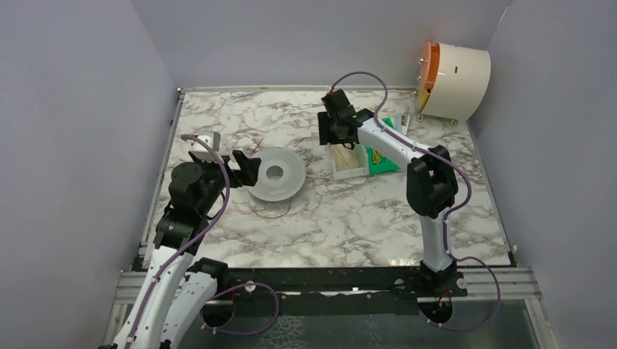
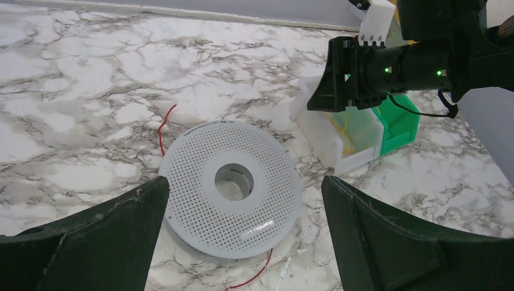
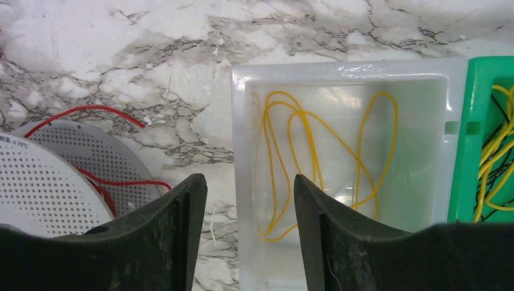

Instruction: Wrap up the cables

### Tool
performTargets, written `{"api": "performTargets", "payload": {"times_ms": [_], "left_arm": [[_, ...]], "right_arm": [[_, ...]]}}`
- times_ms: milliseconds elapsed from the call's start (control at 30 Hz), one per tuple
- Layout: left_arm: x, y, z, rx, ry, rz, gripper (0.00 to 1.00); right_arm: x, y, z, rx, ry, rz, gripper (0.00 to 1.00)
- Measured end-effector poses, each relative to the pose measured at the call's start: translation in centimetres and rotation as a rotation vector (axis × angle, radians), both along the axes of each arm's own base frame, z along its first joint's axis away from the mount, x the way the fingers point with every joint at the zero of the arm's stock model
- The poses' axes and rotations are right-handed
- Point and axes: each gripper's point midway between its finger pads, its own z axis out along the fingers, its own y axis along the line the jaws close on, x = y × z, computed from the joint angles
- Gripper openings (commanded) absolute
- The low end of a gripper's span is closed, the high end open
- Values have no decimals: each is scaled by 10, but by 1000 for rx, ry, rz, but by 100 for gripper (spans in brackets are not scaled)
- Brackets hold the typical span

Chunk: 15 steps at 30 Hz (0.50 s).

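Observation:
A grey perforated spool (image 1: 276, 174) lies flat on the marble table, also in the left wrist view (image 2: 232, 187) and at the left edge of the right wrist view (image 3: 48, 182). A thin red cable (image 2: 162, 128) trails from under it (image 3: 85, 112). Yellow cables (image 3: 315, 157) lie looped in a white bin (image 1: 348, 159). More yellow and black cables (image 3: 494, 163) lie in a green bin (image 1: 382, 155). My left gripper (image 1: 247, 169) is open and empty beside the spool's left rim. My right gripper (image 1: 336, 138) is open and empty above the white bin's left wall (image 3: 250, 182).
A round white and orange drum (image 1: 452, 80) stands at the back right corner. A small white block on my left gripper (image 1: 209, 138) sits near the table's left edge. Grey walls enclose the table on three sides.

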Motion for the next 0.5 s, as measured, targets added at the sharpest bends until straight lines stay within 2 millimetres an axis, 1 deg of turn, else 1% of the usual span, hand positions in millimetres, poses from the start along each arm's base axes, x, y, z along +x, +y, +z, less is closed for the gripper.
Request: {"api": "performTargets", "payload": {"times_ms": [100,200,400,500], "left_arm": [[0,0,0,0,0,0,99],[0,0,0,0,1,0,99],[1,0,-1,1,4,0,99],[1,0,-1,1,4,-1,99]], "right_arm": [[2,-3,4,-16,-19,1,61],[3,-12,16,-51,-60,8,65],[-10,-46,57,-141,-170,58,69],[-13,-61,72,-153,-209,72,69]]}}
